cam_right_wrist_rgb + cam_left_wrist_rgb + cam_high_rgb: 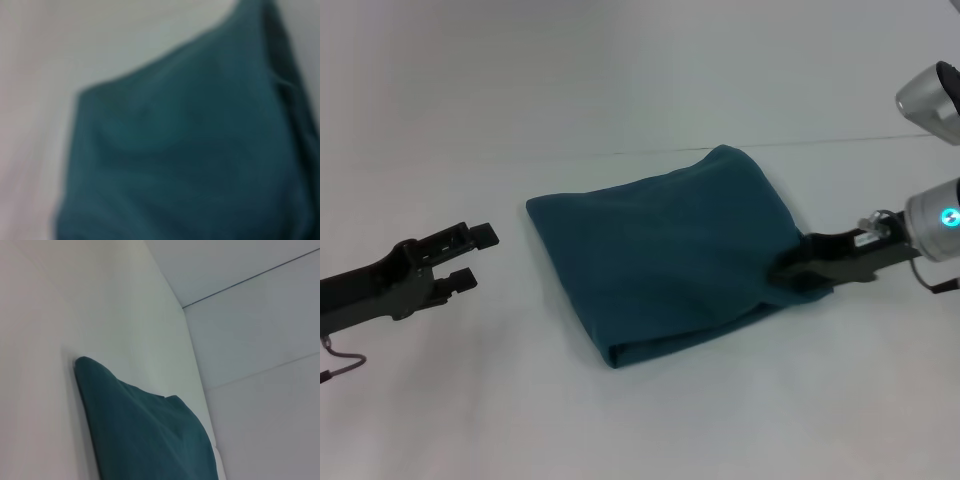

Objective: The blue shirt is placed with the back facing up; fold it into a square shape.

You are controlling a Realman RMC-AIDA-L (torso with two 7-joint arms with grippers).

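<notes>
- One blue shirt [665, 250] lies folded into a rough square at the middle of a white table [620, 80], layered edges stacked along its near side
- Two black grippers flank it in the head view, one on each side
- The left gripper [470, 256] hovers off the cloth, well apart from the shirt's left edge, its two fingers spread and holding nothing
- The right gripper [788, 270] reaches in from the right and meets the shirt's right edge, where the cloth lies smooth beneath its tip; whether its fingers are closed on the fabric cannot be told
- Only the head view shows both arms and the whole outline of the shirt, plus a thin dark line [820, 140] crossing the table behind it
- The left wrist view shows the shirt [145, 435] from the side as a low teal mound on the table [40, 340], with pale wall panels [260, 340] beyond; none of that arm's fingers appear in it
- The right wrist view is filled almost wholly by the shirt [190, 150], close up and blurred, with a strip of table [60, 45] along one side and a folded seam along one edge; no fingers show here either
- Count: one shirt, two grippers, one table
</notes>
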